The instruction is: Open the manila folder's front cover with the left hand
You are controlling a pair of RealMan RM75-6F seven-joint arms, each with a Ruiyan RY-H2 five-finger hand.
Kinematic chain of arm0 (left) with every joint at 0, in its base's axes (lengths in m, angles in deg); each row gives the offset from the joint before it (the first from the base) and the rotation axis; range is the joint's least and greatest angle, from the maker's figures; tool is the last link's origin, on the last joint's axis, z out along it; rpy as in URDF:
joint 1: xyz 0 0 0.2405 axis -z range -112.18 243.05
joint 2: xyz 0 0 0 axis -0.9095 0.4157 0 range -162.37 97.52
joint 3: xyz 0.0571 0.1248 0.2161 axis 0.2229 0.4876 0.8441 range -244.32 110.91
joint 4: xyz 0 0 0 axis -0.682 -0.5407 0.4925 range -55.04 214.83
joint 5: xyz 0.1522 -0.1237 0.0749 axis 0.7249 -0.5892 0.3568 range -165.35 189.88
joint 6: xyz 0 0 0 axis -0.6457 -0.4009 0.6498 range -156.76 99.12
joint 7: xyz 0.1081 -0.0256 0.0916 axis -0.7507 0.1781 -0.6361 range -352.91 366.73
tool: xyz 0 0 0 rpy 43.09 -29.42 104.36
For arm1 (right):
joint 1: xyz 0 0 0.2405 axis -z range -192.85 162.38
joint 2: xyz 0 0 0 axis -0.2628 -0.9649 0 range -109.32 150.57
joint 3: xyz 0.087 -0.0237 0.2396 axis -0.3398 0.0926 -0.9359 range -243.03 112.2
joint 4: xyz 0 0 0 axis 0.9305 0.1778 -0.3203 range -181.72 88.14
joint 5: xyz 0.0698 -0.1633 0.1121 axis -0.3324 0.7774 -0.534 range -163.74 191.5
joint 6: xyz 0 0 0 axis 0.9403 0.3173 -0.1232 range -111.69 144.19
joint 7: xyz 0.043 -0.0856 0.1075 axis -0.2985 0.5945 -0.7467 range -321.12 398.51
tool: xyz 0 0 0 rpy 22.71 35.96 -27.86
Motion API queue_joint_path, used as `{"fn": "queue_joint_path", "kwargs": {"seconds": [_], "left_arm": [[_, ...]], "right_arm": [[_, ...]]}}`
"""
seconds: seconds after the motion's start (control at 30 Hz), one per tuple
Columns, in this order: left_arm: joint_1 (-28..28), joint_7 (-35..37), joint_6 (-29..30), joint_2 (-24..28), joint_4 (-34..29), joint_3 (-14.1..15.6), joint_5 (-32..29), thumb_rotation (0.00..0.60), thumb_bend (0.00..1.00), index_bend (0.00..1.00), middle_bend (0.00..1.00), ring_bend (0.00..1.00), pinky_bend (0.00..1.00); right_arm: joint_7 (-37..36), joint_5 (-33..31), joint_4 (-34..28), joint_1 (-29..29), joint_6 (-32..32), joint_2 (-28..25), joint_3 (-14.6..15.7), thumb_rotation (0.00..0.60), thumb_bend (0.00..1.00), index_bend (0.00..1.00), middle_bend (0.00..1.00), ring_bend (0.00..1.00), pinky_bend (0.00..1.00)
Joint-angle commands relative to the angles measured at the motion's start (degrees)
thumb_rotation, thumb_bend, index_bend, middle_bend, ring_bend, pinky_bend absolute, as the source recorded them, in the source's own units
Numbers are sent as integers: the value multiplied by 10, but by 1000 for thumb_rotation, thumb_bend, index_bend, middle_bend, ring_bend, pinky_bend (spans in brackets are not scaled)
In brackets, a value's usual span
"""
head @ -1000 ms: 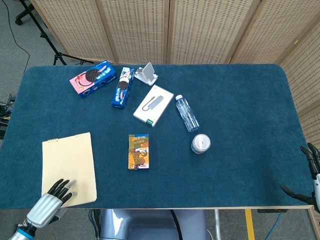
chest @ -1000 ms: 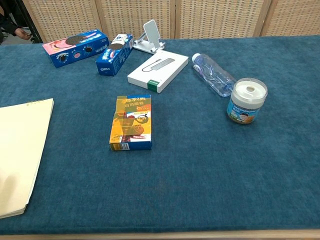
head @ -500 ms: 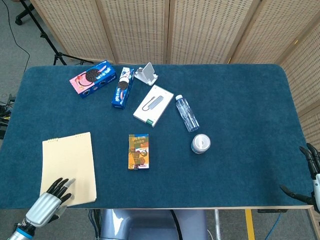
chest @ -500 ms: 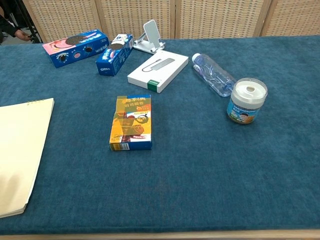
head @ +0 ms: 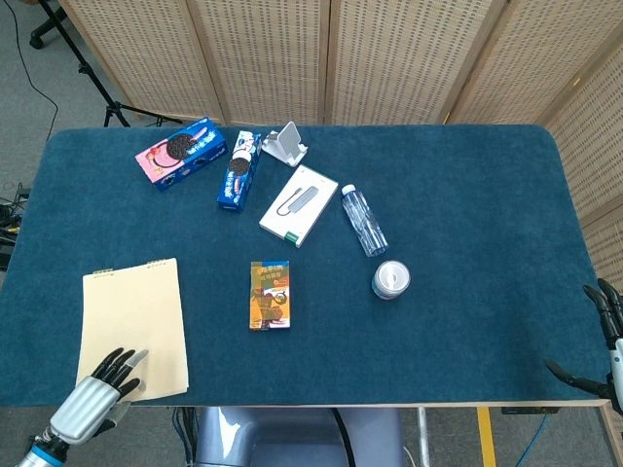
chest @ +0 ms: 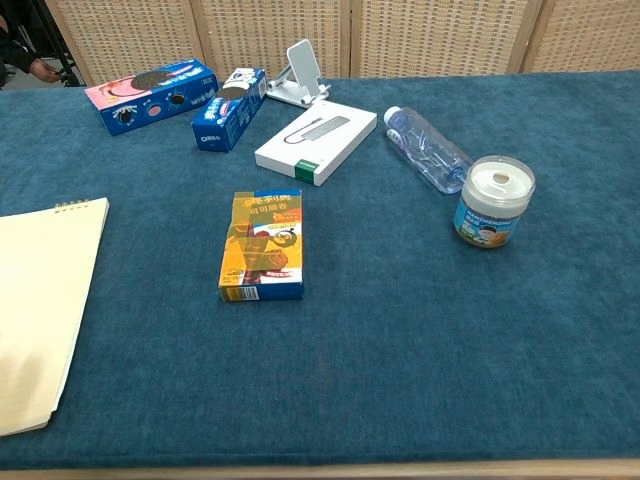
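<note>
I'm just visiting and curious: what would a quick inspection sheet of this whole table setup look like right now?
Surface: blue cloth table, flat.
Job's things: manila folder closed, near left front edge.
Clutter: two cookie boxes, phone stand, white box, water bottle lying down, small tub, orange snack box.
Hands: left hand with fingers resting on the folder's front corner; right hand off the table's right edge, holding nothing.
Cables: black cable on the floor, far left.
Surroundings: wicker screens behind.

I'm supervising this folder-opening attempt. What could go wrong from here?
The left hand rests on the flat manila folder at its near edge, which lies along the blue table's front edge. Pulling might drag the whole folder off rather than lift its cover. Its fingers may slip without catching the thin cover.
</note>
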Motion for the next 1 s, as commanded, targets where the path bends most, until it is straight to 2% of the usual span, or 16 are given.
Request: {"fn": "queue_joint_path", "kwargs": {"seconds": [0.03,0.37,0.8,1.0], "left_arm": [[0,1,1,0,0,0,1,600,560,770,0,0,0],[2,2,1,4,-5,7,8,600,565,777,0,0,0],[7,20,16,24,-31,36,43,600,565,781,0,0,0],[16,54,31,44,-61,48,62,600,565,781,0,0,0]], "right_arm": [[0,0,0,0,0,0,0,600,0,33,0,0,0],[0,-1,1,0,-1,0,0,600,0,33,0,0,0],[0,-1,1,0,0,0,0,600,0,33,0,0,0],[0,-2,1,1,0,0,0,600,0,33,0,0,0]]}}
